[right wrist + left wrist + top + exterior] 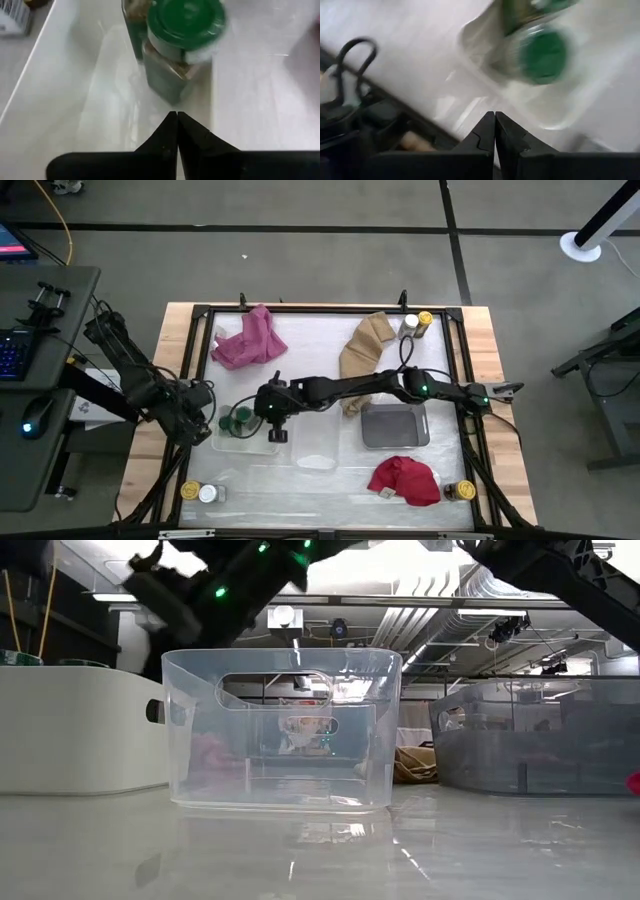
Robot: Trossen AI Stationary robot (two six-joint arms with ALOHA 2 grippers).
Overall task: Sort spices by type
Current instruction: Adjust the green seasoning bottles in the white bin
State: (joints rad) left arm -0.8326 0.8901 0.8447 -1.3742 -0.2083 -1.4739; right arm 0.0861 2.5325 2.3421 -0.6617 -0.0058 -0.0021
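Observation:
Two green-lidded jars (236, 419) stand upright in the white tray (250, 444), left of the table's middle. My right gripper (278, 436) hangs shut over that tray's right end; in its wrist view a green-lidded jar (185, 25) stands just beyond the shut fingertips (177, 120). My left gripper (205, 425) is shut at the tray's left side, and its wrist view shows a green-lidded jar (542, 55) inside the tray. A yellow-lidded jar (190, 491) and a white-lidded jar (208, 494) stand near the near left corner. Another white-lidded jar (410, 324) and yellow-lidded jar (425, 318) stand at the far right. One amber jar (465, 490) is at the near right.
A grey tray (395, 425) lies right of centre and a clear bin (280, 730) stands near the table's middle. A pink cloth (245, 340) and a tan cloth (365, 345) lie at the far side, a red cloth (405, 480) at the near right. A black frame (330, 308) rims the table.

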